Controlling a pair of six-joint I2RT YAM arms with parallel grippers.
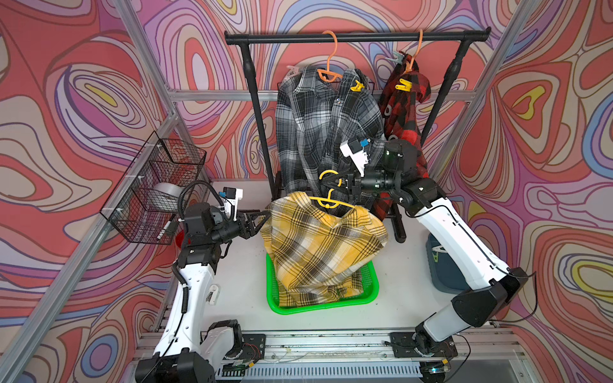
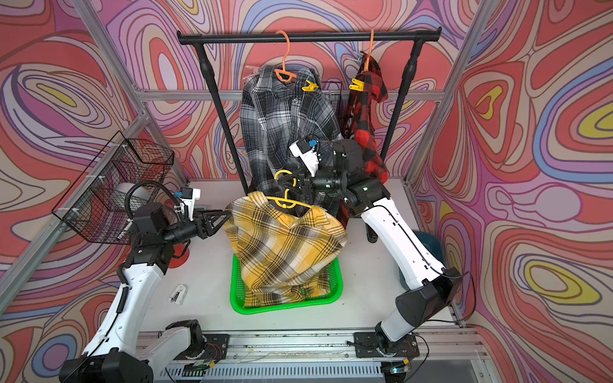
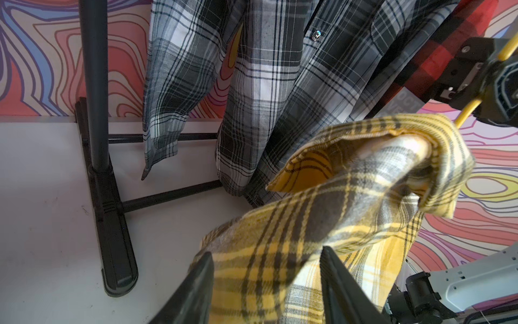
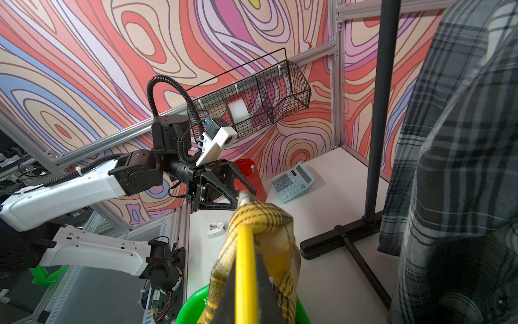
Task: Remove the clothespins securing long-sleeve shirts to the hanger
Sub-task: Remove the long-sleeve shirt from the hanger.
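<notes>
1. The yellow hanger is held clear of the rail by the right gripper. Its jaws are pressed together on the thin neck below the hook.
2. The yellow-black shirt is draped from that hanger. Its lower part is gathered in the green basket, midway along the bench and toward the front edge.
3. The left gripper is placed at the shirt's shoulder end, on the side toward the bench's left edge. In the left wrist view its jaws are spread with plaid cloth between them, and no firm pinch is seen.
4. No clothespin is made out at that shoulder, and a pale shape inside the fold cannot be identified. If only cloth is caught, the shirt could be dragged along the hanger, or the hanger twisted in its narrow grip.
5. A clip hidden under the fold could be missed, or sprung loose and dropped. A white clip, seemingly a clothespin, lies near the bench's left edge.
6. Work is judged unfinished on the rack by the far edge. A yellow clothespin is seen on the grey shirt. Another yellow clothespin and a pale teal clothespin are on the red shirt.
7. The right arm is just in front of these hanging shirts, so a sleeve could be snagged.
</notes>
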